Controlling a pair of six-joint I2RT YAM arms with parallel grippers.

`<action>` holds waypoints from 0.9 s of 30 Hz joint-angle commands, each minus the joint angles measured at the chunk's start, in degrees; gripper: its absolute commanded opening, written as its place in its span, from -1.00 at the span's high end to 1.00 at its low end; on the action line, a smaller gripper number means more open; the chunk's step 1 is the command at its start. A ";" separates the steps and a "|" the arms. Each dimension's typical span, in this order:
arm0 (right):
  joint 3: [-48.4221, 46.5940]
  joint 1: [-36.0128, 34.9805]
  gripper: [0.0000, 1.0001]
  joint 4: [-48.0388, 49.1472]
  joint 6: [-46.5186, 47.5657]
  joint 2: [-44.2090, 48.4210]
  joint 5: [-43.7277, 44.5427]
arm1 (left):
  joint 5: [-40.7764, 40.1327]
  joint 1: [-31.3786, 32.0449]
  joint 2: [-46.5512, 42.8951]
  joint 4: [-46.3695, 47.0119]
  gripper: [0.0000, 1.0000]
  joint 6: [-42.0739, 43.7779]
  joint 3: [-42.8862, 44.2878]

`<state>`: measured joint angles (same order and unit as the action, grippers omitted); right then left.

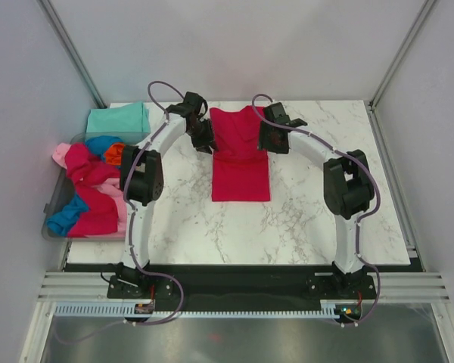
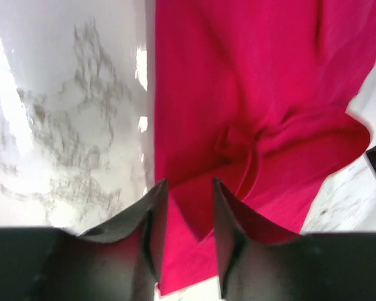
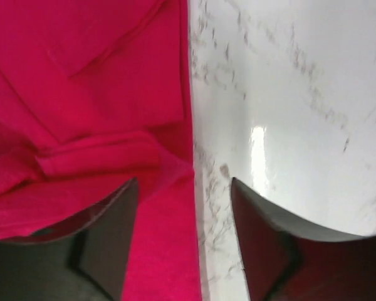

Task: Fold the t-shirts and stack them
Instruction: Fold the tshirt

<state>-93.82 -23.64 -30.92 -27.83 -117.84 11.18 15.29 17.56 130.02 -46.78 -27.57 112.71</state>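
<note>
While the crimson t-shirt lies flat on the marble table as a long strip running away from my bases, I hold both grippers low about halfway along it, one on each side. My left gripper is at the shirt's left edge. In my left wrist view, that gripper has its fingers parted by a narrow gap. Red cloth shows through the gap, and a bunched, wrinkled fold sits just past the tips. I cannot tell whether the pads touch the fabric.

My right gripper is at the shirt's right edge. In my right wrist view, this gripper is spread wide and pinches nothing. One finger hangs over the red cloth and the other over bare marble, with the shirt's straight edge running between them.

Well to the left of the crimson shirt, a mint-teal t-shirt lies folded at the table's far corner. Just nearer than it, a clear bin holds a loose heap: a pink shirt, a blue shirt and an orange shirt, tangled with more red cloth.
</note>
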 commanded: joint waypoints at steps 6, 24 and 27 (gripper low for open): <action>-30.00 7.28 -0.59 -10.91 3.14 -9.08 -5.38 | 11.52 -7.27 9.75 -9.20 -0.99 -3.27 32.66; 43.79 0.62 -0.59 16.50 -9.69 32.76 -22.96 | 2.46 0.98 -37.28 11.96 -0.98 -1.95 -42.37; 47.05 0.09 -0.54 18.43 -10.40 32.94 -22.61 | 3.17 1.24 -39.39 15.92 -0.86 -2.75 -50.55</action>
<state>-48.73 -23.20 -19.55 -35.55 -87.50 -10.37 19.40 19.51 92.51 -39.31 -28.82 67.66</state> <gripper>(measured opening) 0.780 0.951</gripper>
